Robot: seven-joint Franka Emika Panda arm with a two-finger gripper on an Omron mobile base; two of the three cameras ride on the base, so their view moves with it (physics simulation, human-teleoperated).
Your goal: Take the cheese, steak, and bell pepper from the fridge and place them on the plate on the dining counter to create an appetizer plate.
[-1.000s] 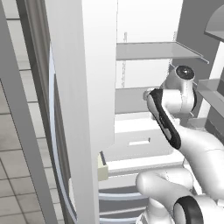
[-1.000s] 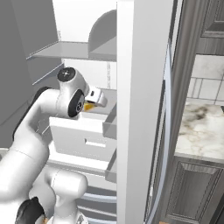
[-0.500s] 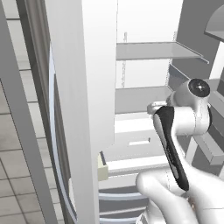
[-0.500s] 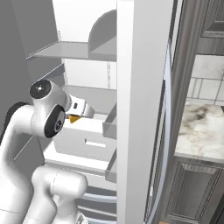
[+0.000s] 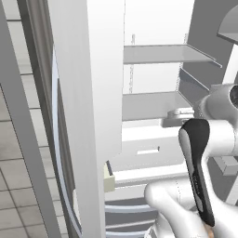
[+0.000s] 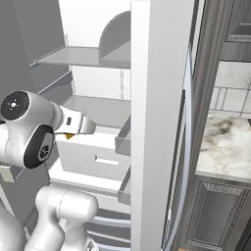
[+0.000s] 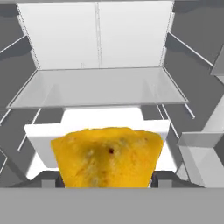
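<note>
the pincer (image 7: pixel 107 183) pinches the cheese (image 7: pixel 107 156), a yellow-orange wedge sitting between its fingertips in the hand view; in the right base view an orange corner peeks under the wrist in front of the fridge (image 6: pixel 147 98) – its white drawer (image 6: pixel 93 154) and grey shelf (image 7: pixel 98 87) lie beyond. step in hand, by judgement: carrying item 3 of 3 out of the fridge. next – clear the door edge, then drive to the desk with the plate.
</note>
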